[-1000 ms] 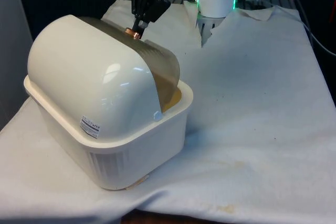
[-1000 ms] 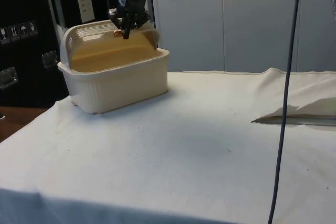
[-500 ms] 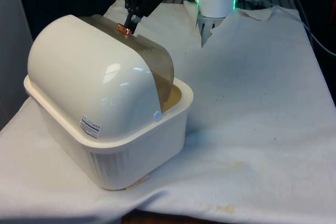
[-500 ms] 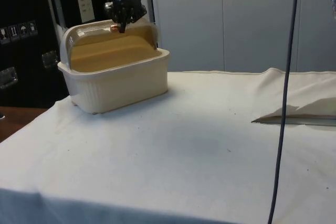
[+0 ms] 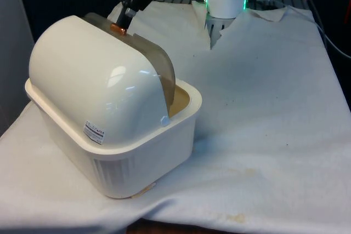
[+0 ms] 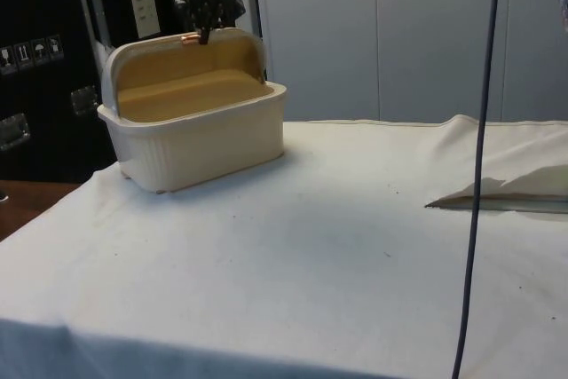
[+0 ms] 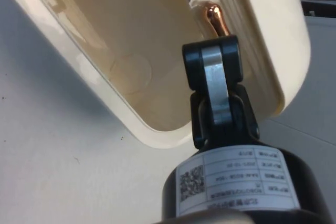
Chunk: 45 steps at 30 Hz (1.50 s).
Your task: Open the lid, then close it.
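A cream bread box (image 5: pixel 126 157) stands at the front view's left, its domed back towards that camera. Its translucent brown roll lid (image 5: pixel 162 72) is slid far back over the dome, so the side view looks into the tan inside of the bread box (image 6: pixel 191 95). My gripper (image 5: pixel 125 16) is at the top of the dome, shut on the lid's copper knob (image 5: pixel 117 27). From the side, the gripper (image 6: pixel 204 28) hangs over the knob (image 6: pixel 189 39) at the box's upper edge. The wrist view has the knob (image 7: pixel 212 17) sticking out past the black fingers (image 7: pixel 215 77).
The white cloth (image 5: pixel 263 108) spreads over the table to the front view's right of the box. A fold in the cloth (image 6: pixel 497 197) lies at the side view's right. A dark cable (image 6: pixel 479 166) hangs down near that camera.
My gripper has carried the copper knob up and back over the dome, towards the front view's left. The brown lid has rolled further open with it.
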Tool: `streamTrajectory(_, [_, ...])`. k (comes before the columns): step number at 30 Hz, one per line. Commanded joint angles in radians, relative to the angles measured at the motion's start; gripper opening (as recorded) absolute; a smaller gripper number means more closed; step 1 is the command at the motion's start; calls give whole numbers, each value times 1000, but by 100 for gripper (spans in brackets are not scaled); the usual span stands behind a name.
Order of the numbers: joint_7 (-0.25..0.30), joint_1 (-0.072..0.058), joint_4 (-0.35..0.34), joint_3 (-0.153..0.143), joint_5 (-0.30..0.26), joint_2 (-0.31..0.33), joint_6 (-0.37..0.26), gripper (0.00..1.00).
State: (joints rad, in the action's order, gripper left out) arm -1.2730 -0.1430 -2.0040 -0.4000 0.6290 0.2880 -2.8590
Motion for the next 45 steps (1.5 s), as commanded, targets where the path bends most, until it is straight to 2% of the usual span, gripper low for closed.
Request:
streamTrajectory(1, [-16,-4,8,-9,8,2,-7,0])
streamTrajectory(9, [0,-1,6,-2,0,0,0,0])
streamTrajectory(16, [37,5,14,0,-12,-43,38,0])
streamTrajectory(17, [20,0,21,-7,1,-31,33,0])
streamTrajectory(18, [43,6,15,0,-13,-49,43,0])
streamTrajectory(20, [59,8,21,1,-17,-62,53,0])
streamTrajectory(27, [104,19,51,2,-42,-63,51,0])
streamTrajectory(28, [77,9,57,-15,-10,-63,56,0])
streamTrajectory(29, [113,21,57,2,-49,-61,50,0])
streamTrajectory(32, [156,24,82,1,-82,-52,53,0])
streamTrajectory(37, [225,23,119,6,-149,-35,61,0])
streamTrajectory(38, [205,14,127,-15,-123,-31,56,0])
streamTrajectory(39, [236,23,124,8,-160,-33,63,0])
streamTrajectory(45, [304,23,144,24,-234,-19,83,0])
